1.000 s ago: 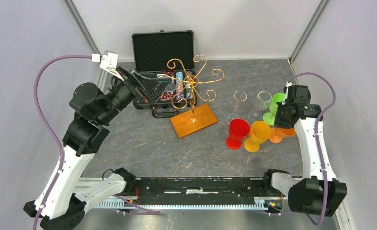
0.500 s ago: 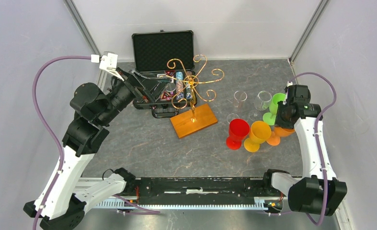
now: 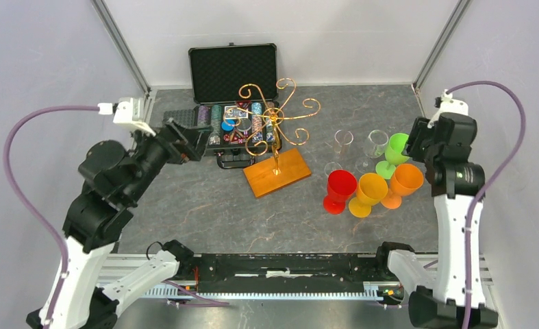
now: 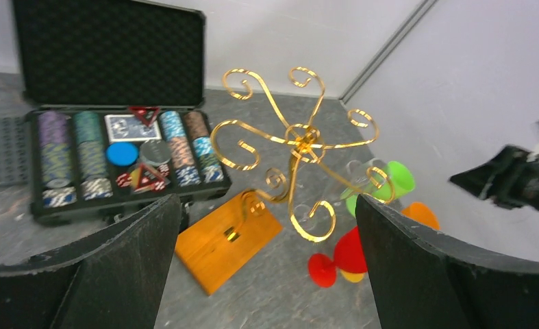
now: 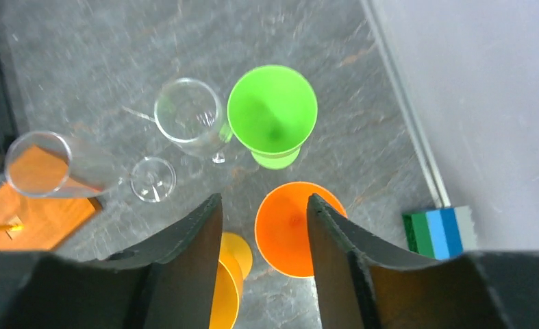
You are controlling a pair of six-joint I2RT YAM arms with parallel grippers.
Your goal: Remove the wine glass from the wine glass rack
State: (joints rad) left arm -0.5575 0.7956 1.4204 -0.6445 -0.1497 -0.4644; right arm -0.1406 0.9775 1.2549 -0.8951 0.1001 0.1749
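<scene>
Right gripper [image 5: 263, 205] hovering half-open over orange glass [image 5: 288, 233] standing on table [image 5: 81, 55], left gripper [image 4: 266, 205] gaping wide, facing gold rack [image 4: 301, 140]

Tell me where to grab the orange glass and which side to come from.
Probably the bowl's rim, from straight above: the orange glass stands upright, mouth up, with the yellow glass close on its left and the green glass just beyond it, leaving little room for a sideways approach.
</scene>
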